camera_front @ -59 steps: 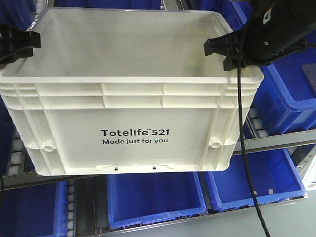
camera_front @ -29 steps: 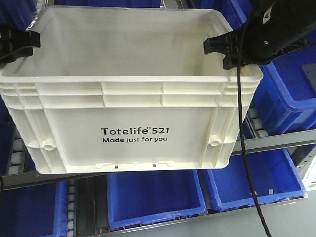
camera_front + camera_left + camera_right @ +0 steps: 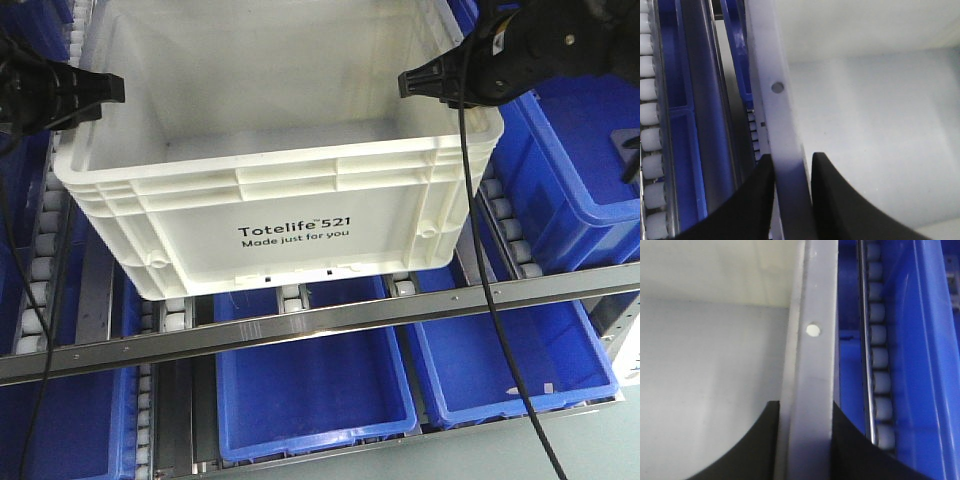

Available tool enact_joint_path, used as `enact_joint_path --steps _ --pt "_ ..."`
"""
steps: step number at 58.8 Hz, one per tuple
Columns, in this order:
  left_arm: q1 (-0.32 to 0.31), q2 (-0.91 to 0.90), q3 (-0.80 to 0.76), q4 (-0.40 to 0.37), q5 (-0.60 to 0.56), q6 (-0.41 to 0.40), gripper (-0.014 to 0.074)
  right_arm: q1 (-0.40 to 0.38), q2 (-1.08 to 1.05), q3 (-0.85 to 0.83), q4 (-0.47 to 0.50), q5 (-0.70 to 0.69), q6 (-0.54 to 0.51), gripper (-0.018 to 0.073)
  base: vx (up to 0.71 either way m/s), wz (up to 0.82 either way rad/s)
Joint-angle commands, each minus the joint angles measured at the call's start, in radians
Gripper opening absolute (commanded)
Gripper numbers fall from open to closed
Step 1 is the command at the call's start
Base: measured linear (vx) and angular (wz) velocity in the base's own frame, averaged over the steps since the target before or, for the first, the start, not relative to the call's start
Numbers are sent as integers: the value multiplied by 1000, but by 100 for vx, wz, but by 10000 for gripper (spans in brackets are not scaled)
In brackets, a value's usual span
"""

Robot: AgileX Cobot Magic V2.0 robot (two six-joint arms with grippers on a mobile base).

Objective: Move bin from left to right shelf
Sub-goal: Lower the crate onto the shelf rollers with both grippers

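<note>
The bin (image 3: 290, 190), a large white crate printed "Totelife 521", is held level between my two arms over the roller lanes of the upper shelf. I cannot tell whether its base touches the rollers. My left gripper (image 3: 100, 90) is shut on the bin's left rim. In the left wrist view the black fingers (image 3: 757, 200) of that gripper (image 3: 791, 160) pinch the white wall (image 3: 775, 100) from both sides. My right gripper (image 3: 420, 85) is shut on the right rim. The right wrist view shows this gripper (image 3: 805, 407) clamping the rim (image 3: 812, 315). The bin is empty inside.
A metal front rail (image 3: 320, 320) runs across below the bin. White rollers (image 3: 40, 270) line the lanes at the left and right (image 3: 505, 235). Blue bins sit on the lower shelf (image 3: 310, 390) (image 3: 510, 360), and another blue bin (image 3: 580, 150) stands close to the right arm.
The bin has moved away from the camera and over the shelf's roller lanes, now looking smaller. Both grippers travelled with it, still clamped on its rims.
</note>
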Motion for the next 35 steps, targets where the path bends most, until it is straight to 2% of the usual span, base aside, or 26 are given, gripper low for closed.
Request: enact_joint_path --steps 1,9,17,22,30,35 --pt "-2 -29 -35 -22 -151 24 102 -7 -12 -42 -141 -186 -31 19 0 0" --pt "-2 -1 -35 -21 -162 25 104 -7 31 -42 -164 -207 -30 25 0 0" --pt "-2 19 -37 -22 -154 25 148 -7 46 -42 -163 -201 -28 91 0 0" --pt "-2 17 -37 -21 -150 26 236 -7 46 -42 -162 -198 -28 192 0 0" --pt "-2 -8 -37 -17 -149 31 432 -7 34 -42 -159 -197 -16 449 0 0" --pt "-2 -32 -38 -4 -145 31 521 -7 16 -42 -152 -193 -8 596 0 0"
